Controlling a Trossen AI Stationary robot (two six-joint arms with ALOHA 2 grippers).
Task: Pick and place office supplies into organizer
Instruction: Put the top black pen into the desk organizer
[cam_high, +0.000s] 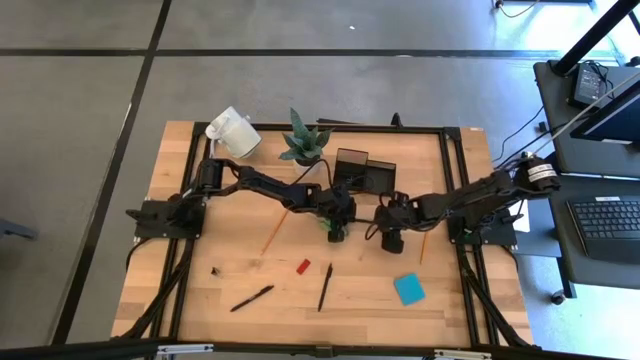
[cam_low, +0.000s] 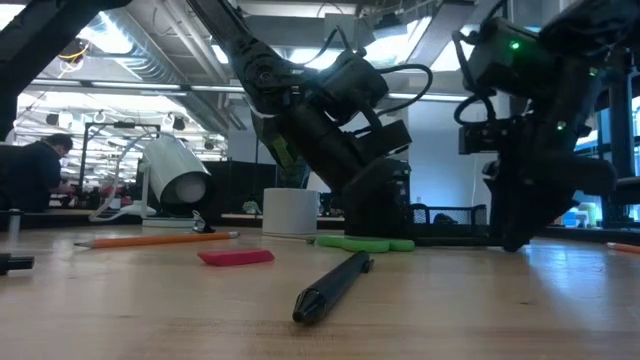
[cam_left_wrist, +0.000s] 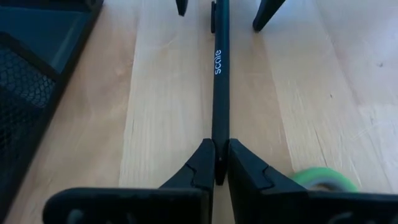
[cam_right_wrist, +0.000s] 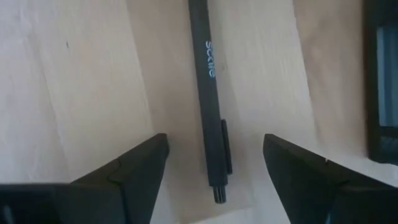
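Lying flat on the bench (cam_high: 250, 300) just in front of the organizer (cam_high: 362, 172): a black pen (cam_left_wrist: 220, 81). Clamping one end of it, fingers together: left claw (cam_left_wrist: 216, 163). Straddling the other end, fingers spread wide and not touching: right claw (cam_right_wrist: 214, 163).

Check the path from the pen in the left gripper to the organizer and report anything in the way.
Nothing visible blocks it. The left gripper is shut on the black pen, the organizer lies right beside it, and the right gripper stands open around the pen's far end.
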